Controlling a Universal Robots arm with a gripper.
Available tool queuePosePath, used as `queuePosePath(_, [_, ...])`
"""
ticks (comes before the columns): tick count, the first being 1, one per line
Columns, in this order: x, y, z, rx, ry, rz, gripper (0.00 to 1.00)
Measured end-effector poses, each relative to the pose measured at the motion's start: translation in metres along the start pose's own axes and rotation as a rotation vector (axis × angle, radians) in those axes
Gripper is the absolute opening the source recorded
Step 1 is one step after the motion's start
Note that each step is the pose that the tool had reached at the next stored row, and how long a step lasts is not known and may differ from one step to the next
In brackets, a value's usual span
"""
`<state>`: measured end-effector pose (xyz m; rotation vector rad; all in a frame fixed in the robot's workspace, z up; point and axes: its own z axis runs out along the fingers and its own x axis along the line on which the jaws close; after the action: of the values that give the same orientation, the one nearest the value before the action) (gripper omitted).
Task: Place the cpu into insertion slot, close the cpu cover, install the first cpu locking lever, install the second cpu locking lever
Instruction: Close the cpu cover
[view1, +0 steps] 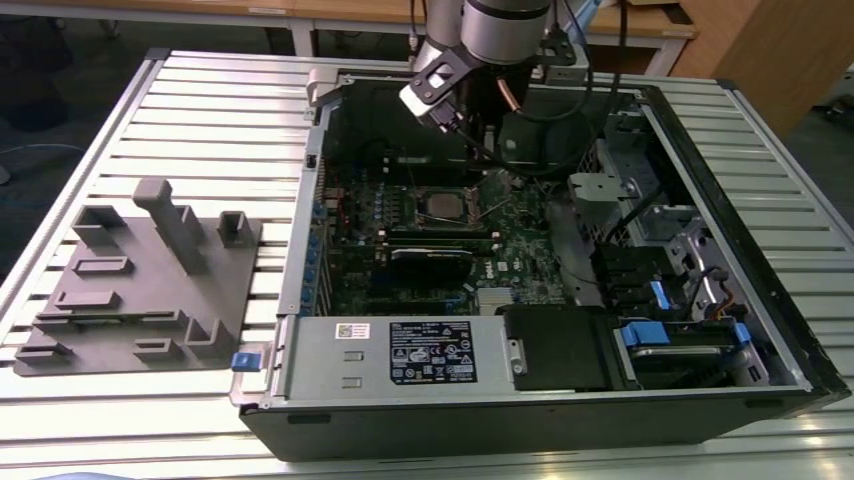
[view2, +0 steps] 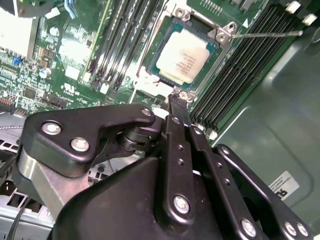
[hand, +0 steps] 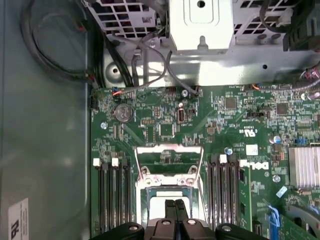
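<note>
- Exterior view: I count one arm with one gripper (view1: 486, 170), reaching down into one open computer case (view1: 534, 425) on the slatted table (view1: 200, 120).
- The tips hang just beside the one insertion slot (view1: 467, 208). The one cpu (view1: 439, 205) lies flat inside it.
- One grey fixture tray (view1: 134, 280) sits well apart from the jaws, at the exterior view's left. From here I cannot judge the jaw gap.
- Second wrist view: this one settles it. The gripper (view2: 177, 98) has its jaws pressed together, and I see nothing between them.
- The tips are at the near corner of the insertion slot (view2: 210, 62). Whether they touch it I cannot tell.
- The cpu (view2: 182, 60) is just beyond the tips, pale top up, seated in the slot.
- One locking lever (view2: 265, 34), a thin rod, runs off from the slot's far corner, well clear of the jaws.
- First wrist view: the gripper (hand: 175, 204) shows two fingers side by side, closed.
- Straight beyond the tips stands the one cpu cover (hand: 169, 148). It is swung off the cpu, and green board shows through its window.
- Two banks of memory slots (hand: 112, 195) flank the jaws, one on each side.
- One coin battery (hand: 123, 112) lies beyond the cover.
</note>
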<state>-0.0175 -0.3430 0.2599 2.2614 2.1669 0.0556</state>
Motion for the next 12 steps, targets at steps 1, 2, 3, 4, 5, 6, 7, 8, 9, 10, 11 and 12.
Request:
queuePosePath(1, [0.0000, 0.0005, 0.0000, 0.0001, 0.0000, 0.000, 0.11])
queuePosePath(2, [0.0000, 0.0005, 0.0000, 0.0001, -0.0001, 0.000, 0.11])
queuePosePath(3, [0.0000, 0.0005, 0.0000, 0.0001, -0.0001, 0.000, 0.11])
queuePosePath(4, [0.0000, 0.0006, 0.0000, 0.0001, -0.0001, 0.000, 0.11])
queuePosePath(5, [0.0001, 0.0007, 0.0000, 0.0000, -0.0001, 0.000, 0.11])
queuePosePath(6, [0.0001, 0.0007, 0.0000, 0.0000, 0.0000, 0.000, 0.11])
queuePosePath(7, [0.0001, 0.0007, 0.0001, -0.0001, 0.0008, 0.000, 0.11])
queuePosePath(8, [0.0001, 0.0007, 0.0002, -0.0008, 0.0026, 0.000, 0.11])
queuePosePath(9, [0.0001, 0.0007, 0.0005, -0.0022, 0.0035, 0.000, 0.11])
queuePosePath(10, [0.0001, 0.0007, 0.0007, -0.0038, 0.0037, 0.000, 0.11])
queuePosePath(11, [0.0000, 0.0008, 0.0008, -0.0048, 0.0036, 0.000, 0.11])
queuePosePath(12, [0.0000, 0.0012, 0.0009, -0.0050, 0.0037, 0.000, 0.11])
